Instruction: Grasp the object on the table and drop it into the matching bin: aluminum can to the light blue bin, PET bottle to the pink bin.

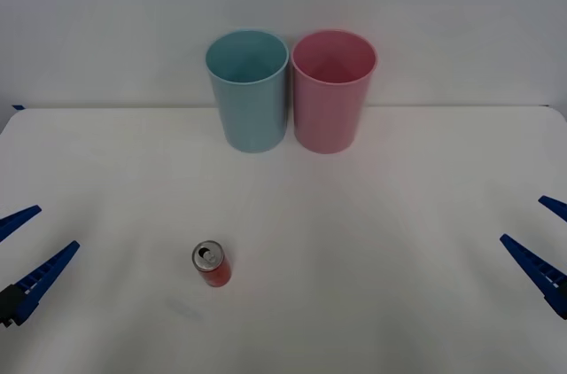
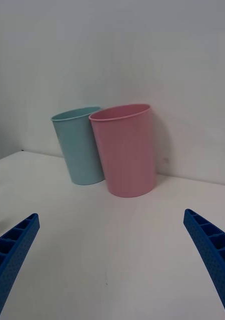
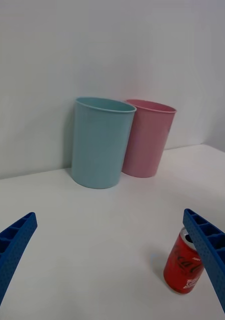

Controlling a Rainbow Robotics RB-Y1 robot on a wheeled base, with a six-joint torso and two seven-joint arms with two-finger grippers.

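Both blue ribbed grippers, left (image 1: pixel 22 250) and right (image 1: pixel 542 245), hover wide apart and empty at the white table's (image 1: pixel 399 241) near edges, the small red aluminum can (image 1: pixel 212 264) upright between them, nearer the left, before the light blue plastic bin (image 1: pixel 248 90) and pink plastic bin (image 1: pixel 333 90).

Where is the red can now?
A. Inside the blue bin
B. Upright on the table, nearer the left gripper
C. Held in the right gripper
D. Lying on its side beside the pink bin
B: the can stands upright on the table, its silver top up, left of centre and closer to the open left gripper than to the open right gripper.
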